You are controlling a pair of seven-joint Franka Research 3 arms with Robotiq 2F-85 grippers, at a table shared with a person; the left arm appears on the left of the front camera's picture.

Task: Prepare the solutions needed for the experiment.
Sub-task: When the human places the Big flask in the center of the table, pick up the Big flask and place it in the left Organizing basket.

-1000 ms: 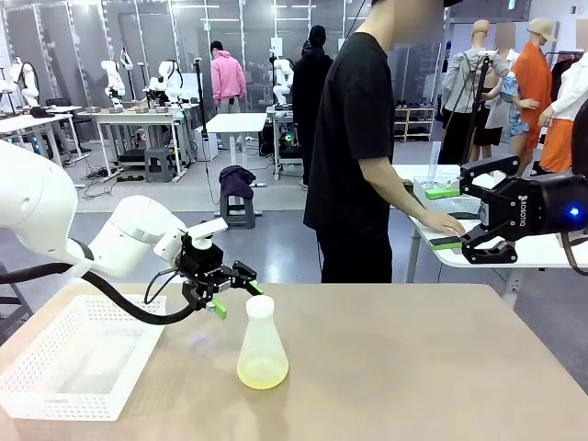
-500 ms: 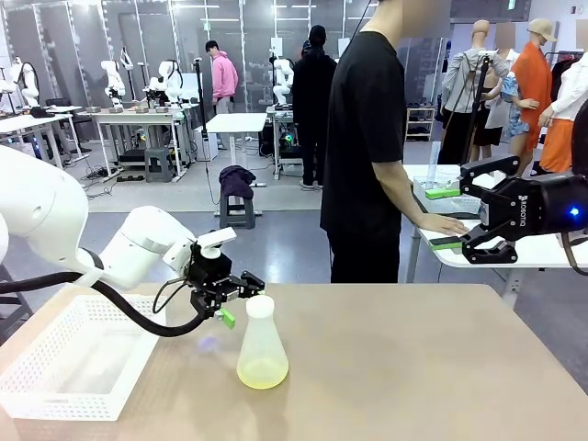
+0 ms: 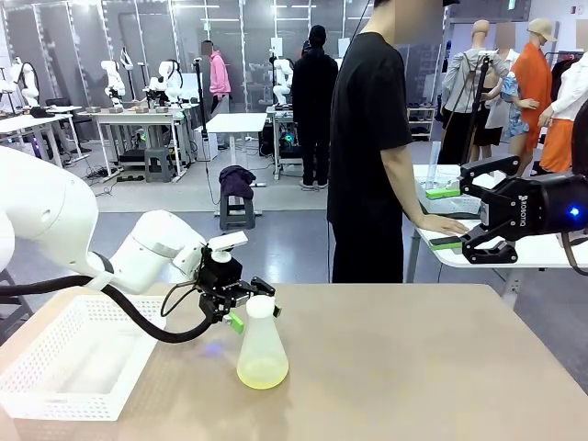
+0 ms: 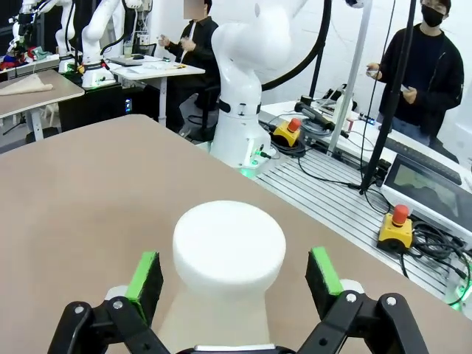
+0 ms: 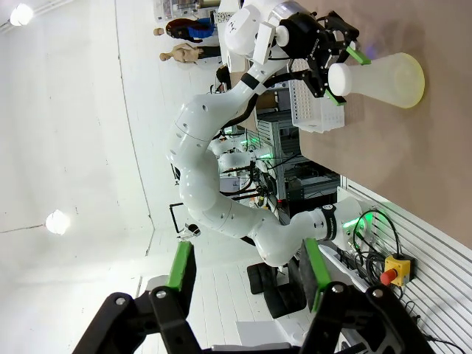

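I'm at the grasp step: my left gripper [image 4: 230, 274] stands fully open with its green pads [image 3: 237, 322] either side of the neck of the frosted translucent conical flask [image 3: 262, 347], holding nothing yet; the flask, with a little pale yellow-green liquid [image 3: 262, 372], stands upright on the tan desk [image 3: 413, 367], left of its middle. Next I'd judge it calls for closing squarely on the neck, then lifting without tipping. My right gripper [image 3: 470, 213] hangs partly open and empty, high off the desk's right edge.

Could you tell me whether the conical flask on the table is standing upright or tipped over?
Upright. The flask rests on its wide base on the table, neck pointing straight up, with the yellow-green liquid lying level at the bottom.
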